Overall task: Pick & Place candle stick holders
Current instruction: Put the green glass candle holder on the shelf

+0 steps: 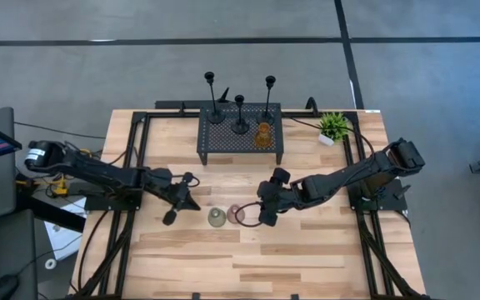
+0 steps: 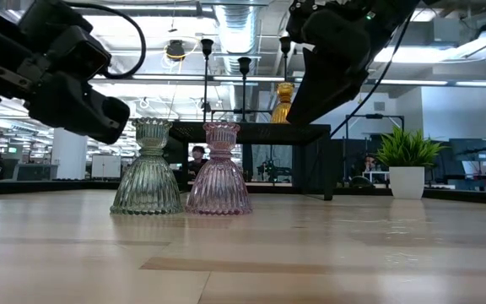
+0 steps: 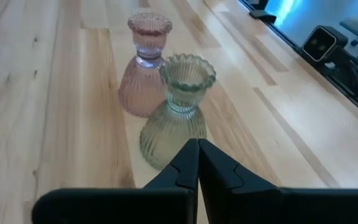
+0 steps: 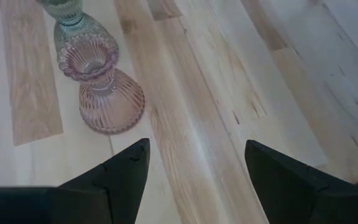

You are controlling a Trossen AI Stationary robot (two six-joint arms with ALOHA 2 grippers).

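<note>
Heads up, your right gripper (image 1: pixel 262 218) had its jaws apart right by the pink holder (image 4: pixel 103 87), which touched the green holder (image 3: pixel 174 115), so a sloppy approach could've knocked both over while the left gripper (image 1: pixel 172 215) sat jaws together.

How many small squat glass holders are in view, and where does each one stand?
3: the green holder and the pink holder stand side by side on the table; the amber holder stands on the black rack.

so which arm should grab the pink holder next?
Right, probably. The right gripper is open, empty, and right beside the pink holder. The left gripper is shut, with the green holder in between.
</note>
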